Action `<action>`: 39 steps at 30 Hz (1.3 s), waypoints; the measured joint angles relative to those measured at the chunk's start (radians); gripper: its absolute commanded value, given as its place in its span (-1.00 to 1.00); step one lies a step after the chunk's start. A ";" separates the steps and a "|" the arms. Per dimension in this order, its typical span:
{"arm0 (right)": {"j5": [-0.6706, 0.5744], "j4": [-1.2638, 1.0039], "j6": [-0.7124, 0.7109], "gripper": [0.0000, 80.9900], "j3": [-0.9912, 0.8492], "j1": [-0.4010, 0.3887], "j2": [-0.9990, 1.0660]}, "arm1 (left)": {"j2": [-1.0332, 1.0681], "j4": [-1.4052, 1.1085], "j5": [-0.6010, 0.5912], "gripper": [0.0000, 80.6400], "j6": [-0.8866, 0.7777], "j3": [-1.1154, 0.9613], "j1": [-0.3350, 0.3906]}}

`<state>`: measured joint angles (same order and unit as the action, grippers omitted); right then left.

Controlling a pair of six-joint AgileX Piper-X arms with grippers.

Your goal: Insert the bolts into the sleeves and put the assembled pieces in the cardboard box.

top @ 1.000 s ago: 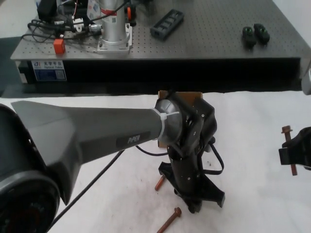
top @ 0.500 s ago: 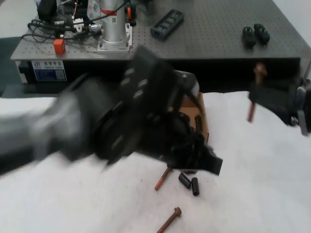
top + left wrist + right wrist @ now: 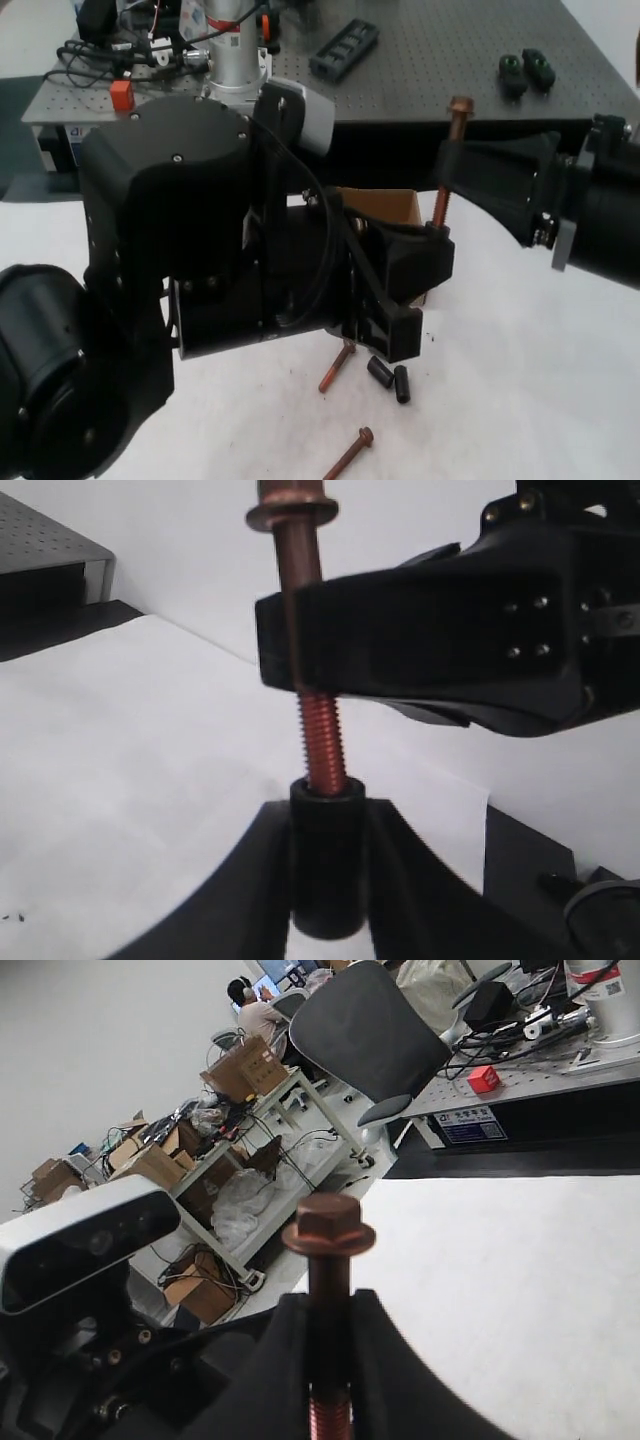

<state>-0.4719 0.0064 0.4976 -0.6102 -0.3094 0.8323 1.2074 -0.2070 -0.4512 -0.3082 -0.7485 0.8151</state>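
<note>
My right gripper (image 3: pixel 447 178) is shut on a copper bolt (image 3: pixel 446 160), held upright with its head on top. My left gripper (image 3: pixel 432 243) sits just under it, shut on a black sleeve (image 3: pixel 327 855). In the left wrist view the bolt (image 3: pixel 312 660) points its threaded tip into the sleeve's top opening, with the right gripper (image 3: pixel 300 645) clamped across the shank. From the right wrist the bolt's hex head (image 3: pixel 328 1226) rises between my fingers (image 3: pixel 268 1360). The cardboard box (image 3: pixel 388 206) stands right behind the grippers, partly hidden by the left arm.
On the white cloth in front lie two loose bolts (image 3: pixel 336 368) (image 3: pixel 349 453) and two loose black sleeves (image 3: pixel 380 371) (image 3: pixel 402 384). The perforated metal bench (image 3: pixel 440 60) at the back carries a black tray (image 3: pixel 345 47), a metal post (image 3: pixel 235 50) and cables.
The left arm rose from the cloth and turned up with a sleeve. The right arm came in leftward and up with its bolt, which now stands over the sleeve.
</note>
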 measured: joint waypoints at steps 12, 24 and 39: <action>-0.040 0.047 -0.049 -0.11 0.000 -0.001 0.000 | 0.000 0.016 0.035 -0.98 0.070 0.008 0.000; -0.090 0.160 -0.077 0.10 -0.002 0.038 -0.044 | 0.060 -0.073 0.271 -0.98 0.033 -0.036 -0.032; 0.302 0.756 -0.444 0.09 0.001 0.132 -0.034 | 0.811 0.582 0.273 -0.98 -0.076 -0.918 -0.203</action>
<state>-0.1702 0.7623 0.0532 -0.6095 -0.1775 0.7985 2.0182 0.3746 -0.1784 -0.3847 -1.6661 0.6121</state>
